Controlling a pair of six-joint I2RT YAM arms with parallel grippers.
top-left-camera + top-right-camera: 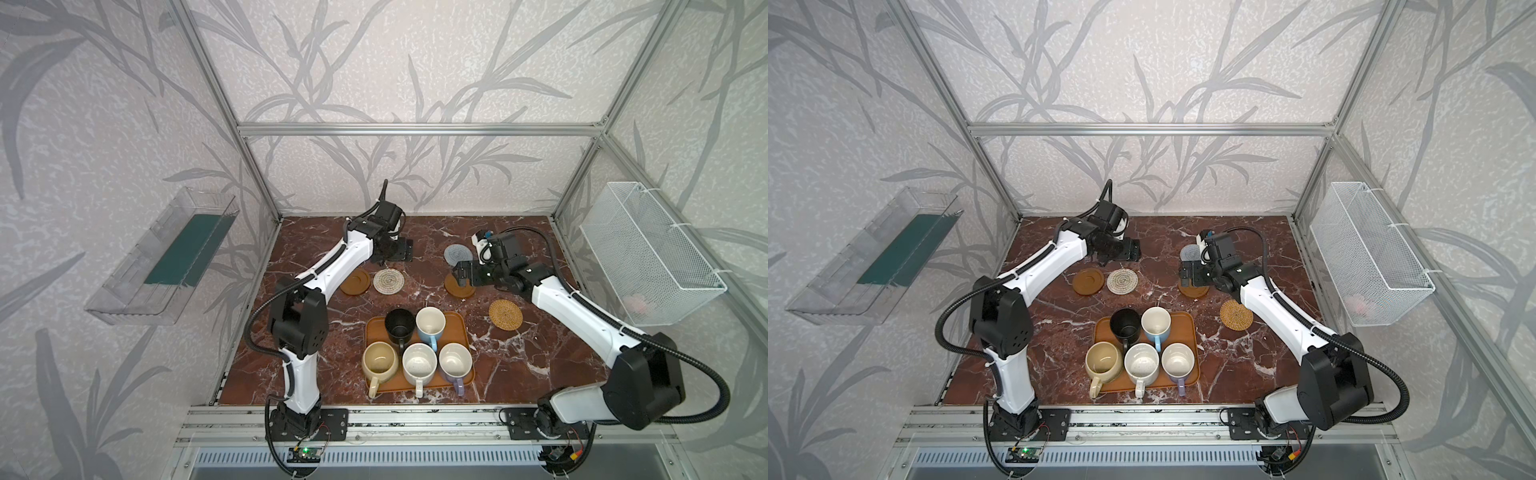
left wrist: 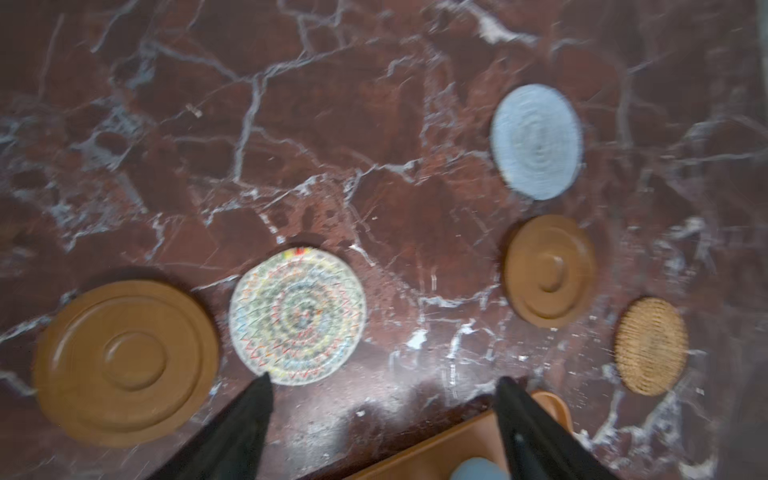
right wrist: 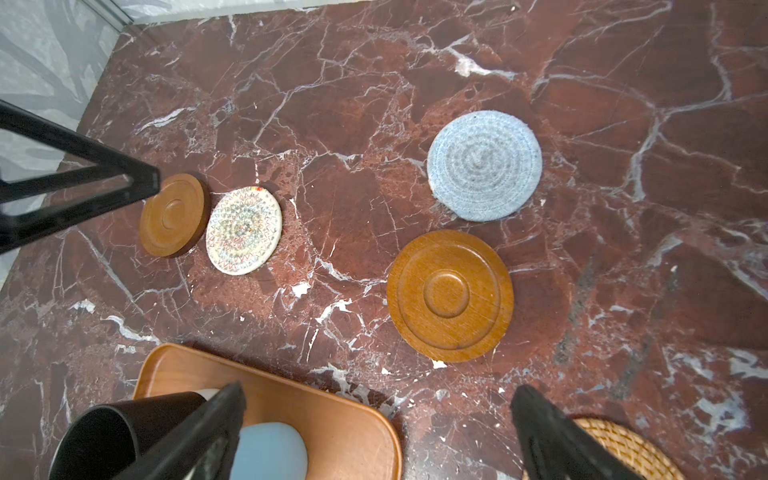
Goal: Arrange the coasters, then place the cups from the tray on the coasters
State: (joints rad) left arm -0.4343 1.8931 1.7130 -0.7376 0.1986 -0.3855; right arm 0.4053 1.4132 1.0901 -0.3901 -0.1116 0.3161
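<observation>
Red-brown marble tabletop with white veins, boxed in by an aluminium frame. Grey leaf-print wallpaper all around. On the left wall, a clear plastic bin with a dark green floor; on the right wall, a white wire basket, something pale pink inside. Up front, a green light glows on a small circuit board.

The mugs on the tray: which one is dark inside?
The black mug, at the tray's far left corner beside the light blue mug. It is dark inside and out; the other four have pale insides.
</observation>
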